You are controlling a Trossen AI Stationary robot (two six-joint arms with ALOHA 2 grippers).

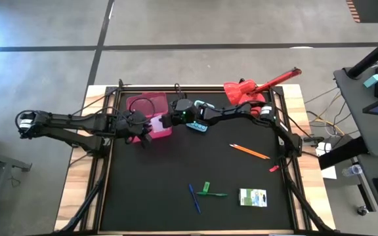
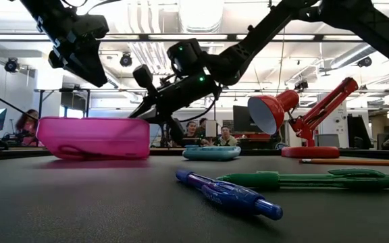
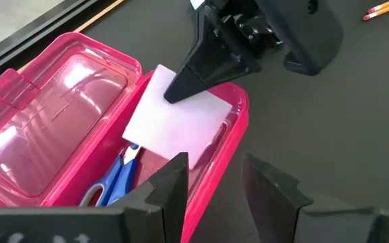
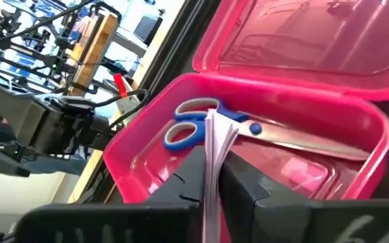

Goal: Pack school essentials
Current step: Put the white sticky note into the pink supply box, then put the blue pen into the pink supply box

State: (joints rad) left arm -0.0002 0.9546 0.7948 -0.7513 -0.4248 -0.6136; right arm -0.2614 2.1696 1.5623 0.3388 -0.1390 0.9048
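Right wrist view is showing the right gripper [image 4: 211, 177] pinching the note pad [image 4: 216, 145] on its edge, over the open pink box [image 4: 147, 172]. The blue scissors [image 4: 198, 128] are already lying inside. To do this well, the fingers should be lowering the pad flat before letting go, so it is not catching the rim. Left wrist view is showing the pad's flat face, and the left gripper [image 3: 215, 182] waiting beside the box, fingers spread and empty. High view is showing pens and the pencil [image 1: 249, 151] lower right on the counter [image 1: 149, 190].

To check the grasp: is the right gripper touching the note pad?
Touching. The right wrist view shows the right gripper pinching the pale note pad edge-on.
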